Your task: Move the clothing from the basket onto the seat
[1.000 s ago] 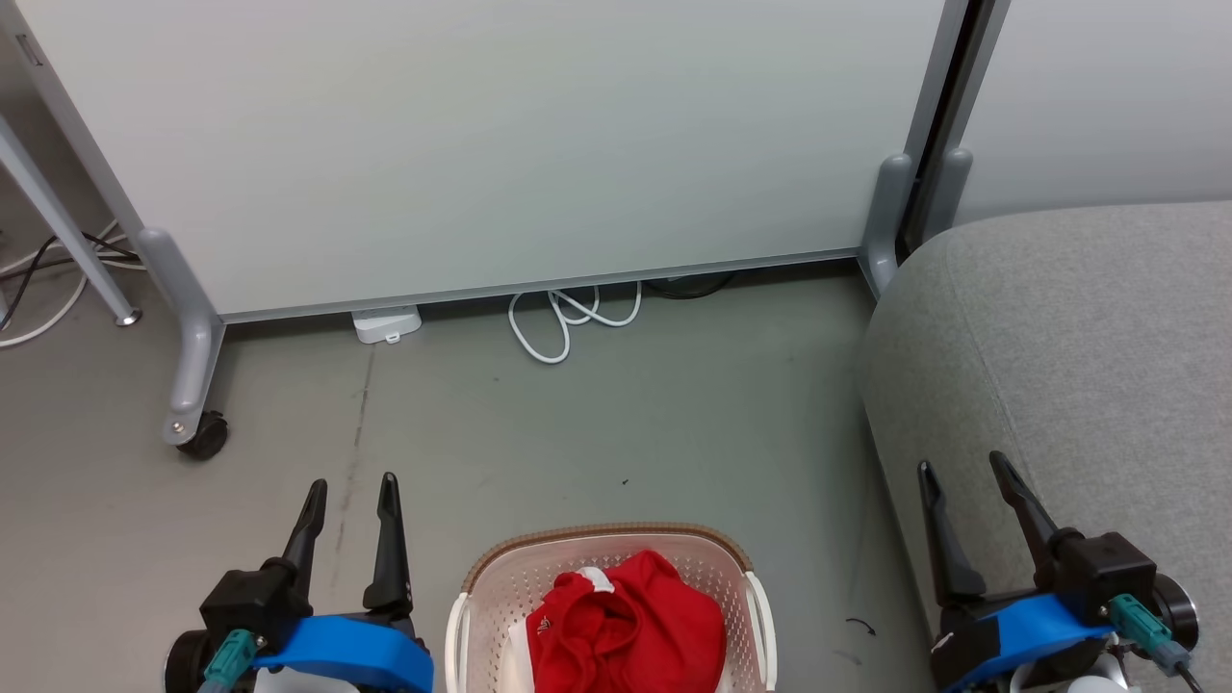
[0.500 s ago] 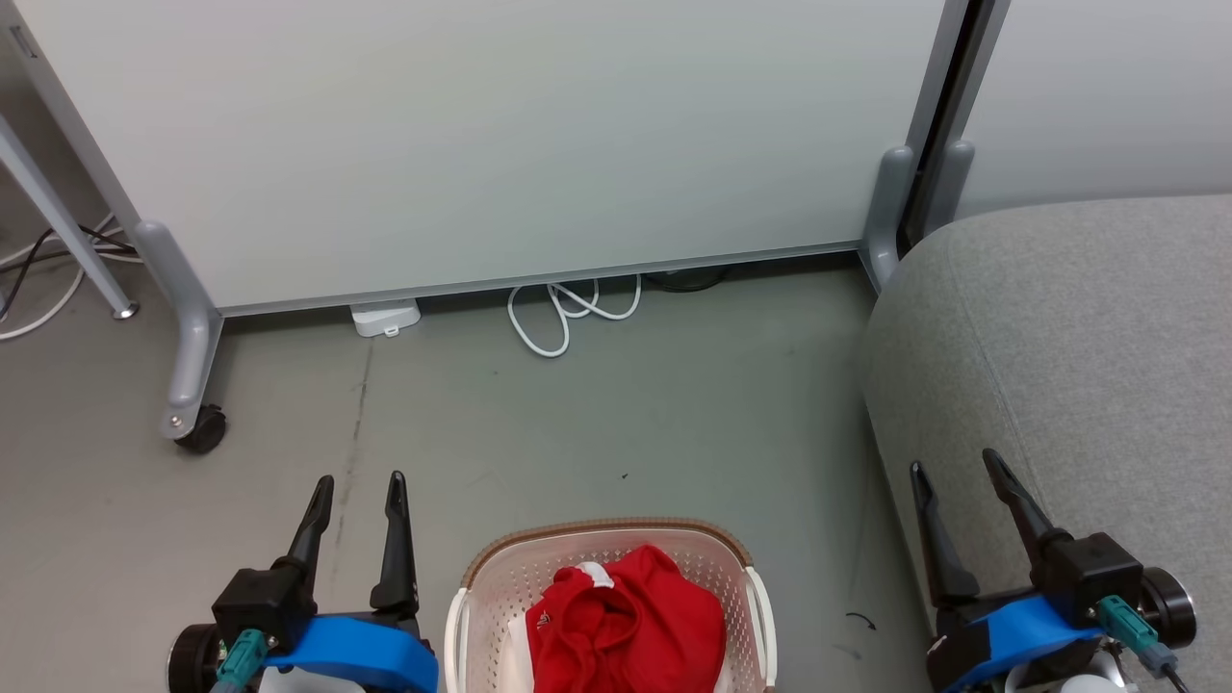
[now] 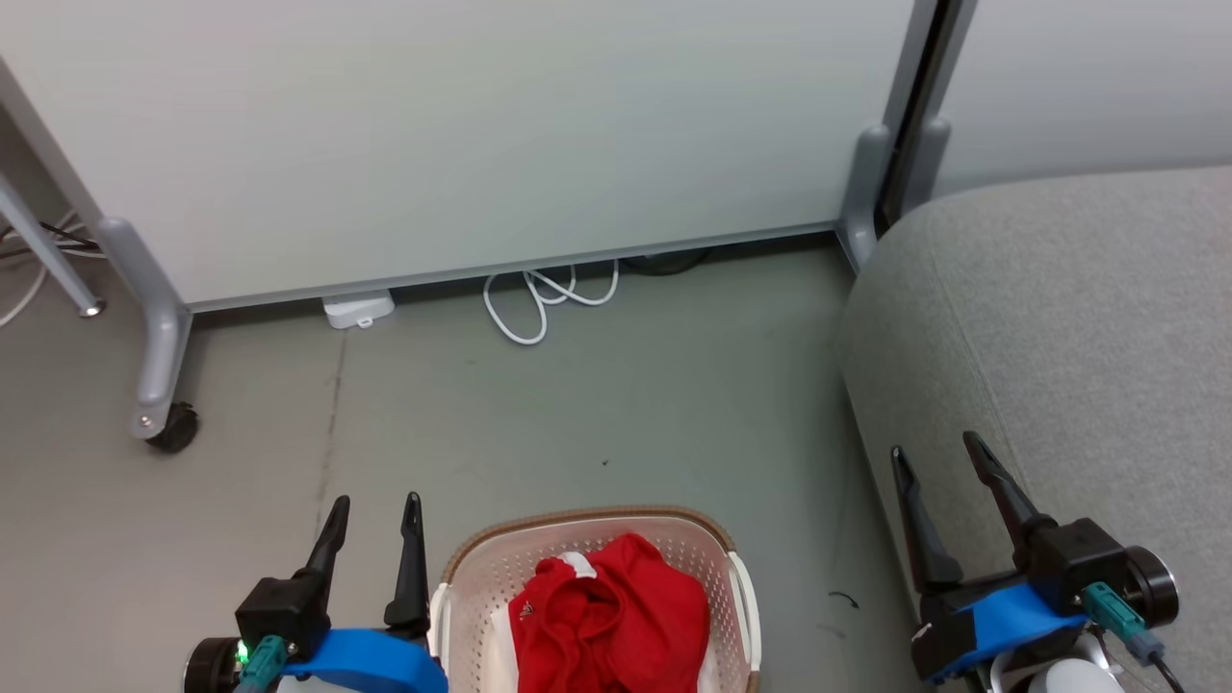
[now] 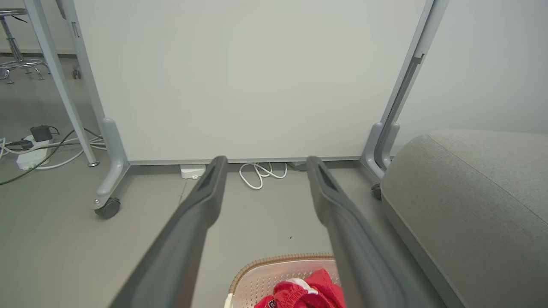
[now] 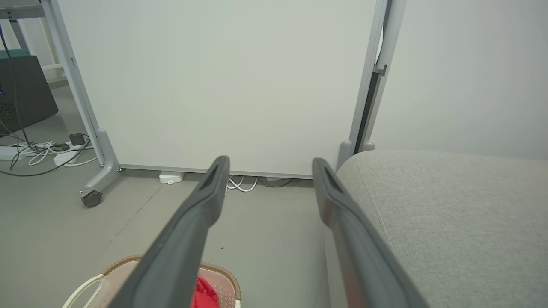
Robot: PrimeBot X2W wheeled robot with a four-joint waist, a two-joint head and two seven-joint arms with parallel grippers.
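Seen from the robot's head, looking down on a grey floor (image 3: 626, 414): at far left stands the wheeled foot (image 3: 154, 366) of a pale partition panel (image 3: 481, 125) that spans the back. At lower left the left gripper (image 3: 377, 500) hovers with its two dark fingers (image 3: 411, 549) spread apart and empty, just beside the basket (image 3: 577, 515). The basket stands on the floor at bottom centre, between the two grippers. The clothing (image 3: 606, 626) lies bunched inside it, bright red with a white band near its top. Beyond the basket, under the partition, a small white box (image 3: 358, 310) and a looped white cable (image 3: 544, 303) lie on the floor. On the right is the seat (image 3: 1059, 318), light grey fabric with a rounded edge. The right gripper (image 3: 934, 446) shows against that edge, fingers apart, holding nothing. The left wrist view, looking along that gripper's parted fingers, adds what lies farther left: a stool base (image 4: 19, 63) and a white power strip (image 4: 29, 157) with tangled leads (image 4: 64, 143) beyond the partition. The basket rim and red cloth sit at its bottom edge, between the fingers. The right wrist view brings in a dark cabinet (image 5: 23, 90) at its far left. The basket is at its lower left, with a sliver of red beside one finger, and the seat's top is on its right.
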